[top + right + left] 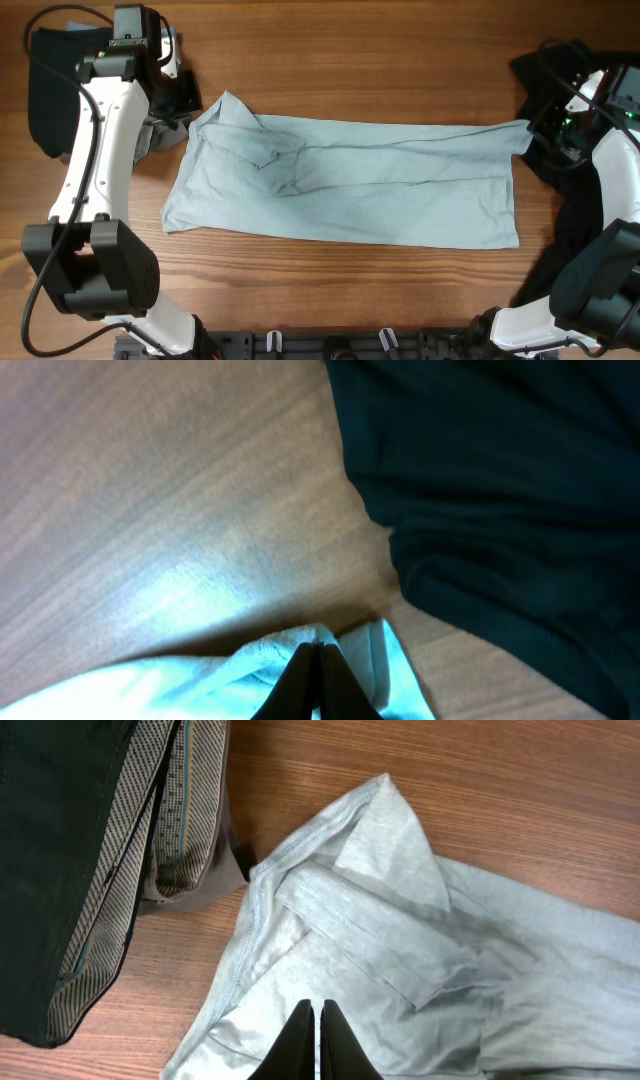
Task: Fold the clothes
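A pale light-blue T-shirt (350,180) lies lengthwise across the middle of the wooden table, its sleeve and hem rumpled at the left end (380,910). My left gripper (192,100) (318,1007) hovers over that left end with its jaws shut and no cloth bunched between them. My right gripper (535,128) (318,647) is at the shirt's far right corner (260,660), shut on a pinch of the blue cloth that rises to its tips. A black T-shirt (560,180) (500,480) lies crumpled at the right edge under the right arm.
A pile of dark and grey patterned garments (50,90) (120,850) sits at the far left beside the left arm. Bare wood (350,60) shows behind and in front of the blue shirt.
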Action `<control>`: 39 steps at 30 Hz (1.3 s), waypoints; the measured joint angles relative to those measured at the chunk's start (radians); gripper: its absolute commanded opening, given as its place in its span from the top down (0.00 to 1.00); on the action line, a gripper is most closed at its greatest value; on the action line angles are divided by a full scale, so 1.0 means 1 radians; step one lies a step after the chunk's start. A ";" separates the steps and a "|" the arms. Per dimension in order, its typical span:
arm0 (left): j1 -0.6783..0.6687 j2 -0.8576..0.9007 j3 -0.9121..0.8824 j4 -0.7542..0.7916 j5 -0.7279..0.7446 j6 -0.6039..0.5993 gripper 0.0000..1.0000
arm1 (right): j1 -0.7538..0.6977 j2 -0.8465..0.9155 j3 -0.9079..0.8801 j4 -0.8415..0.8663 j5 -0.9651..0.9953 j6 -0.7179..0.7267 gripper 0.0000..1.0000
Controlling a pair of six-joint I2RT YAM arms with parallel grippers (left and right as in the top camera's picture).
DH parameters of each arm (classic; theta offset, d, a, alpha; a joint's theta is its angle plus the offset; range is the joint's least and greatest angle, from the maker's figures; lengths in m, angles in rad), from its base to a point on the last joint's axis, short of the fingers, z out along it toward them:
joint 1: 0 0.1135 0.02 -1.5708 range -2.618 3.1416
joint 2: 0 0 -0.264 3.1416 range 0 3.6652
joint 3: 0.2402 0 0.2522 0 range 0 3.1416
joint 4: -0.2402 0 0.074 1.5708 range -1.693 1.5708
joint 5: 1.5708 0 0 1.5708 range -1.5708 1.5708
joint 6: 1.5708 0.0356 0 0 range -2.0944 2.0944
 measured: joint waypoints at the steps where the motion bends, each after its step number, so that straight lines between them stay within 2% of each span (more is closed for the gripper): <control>1: 0.000 -0.003 0.000 -0.003 0.000 0.000 0.96 | 0.000 0.000 0.000 -0.010 0.000 -0.001 0.96; 5: 0.000 -0.006 0.000 -0.003 0.011 0.006 0.78 | 0.000 0.000 0.000 -0.017 0.000 -0.019 0.96; 7: 0.000 -0.006 0.000 -0.011 0.026 0.022 0.63 | 0.000 0.000 0.000 -0.011 0.000 -0.024 0.96; 9: 0.000 -0.006 -0.014 -0.002 0.045 0.035 0.60 | 0.000 0.000 0.000 -0.003 0.000 -0.026 0.96; 12: 0.000 -0.005 -0.087 0.070 0.070 0.035 0.59 | 0.000 0.000 0.000 0.008 0.000 -0.027 0.96; 17: 0.000 0.023 -0.264 0.285 0.088 0.038 0.56 | 0.000 0.000 0.000 0.024 -0.001 -0.027 0.96; 23: 0.000 0.040 -0.394 0.483 0.090 0.039 0.59 | 0.000 0.000 0.000 0.026 -0.002 -0.027 0.96; 32: 0.000 0.097 -0.429 0.540 0.084 0.038 0.60 | 0.000 0.000 0.000 0.026 -0.005 -0.027 0.96; 39: 0.000 0.119 -0.433 0.576 0.078 0.038 0.56 | 0.000 0.000 0.000 0.027 -0.006 -0.027 0.96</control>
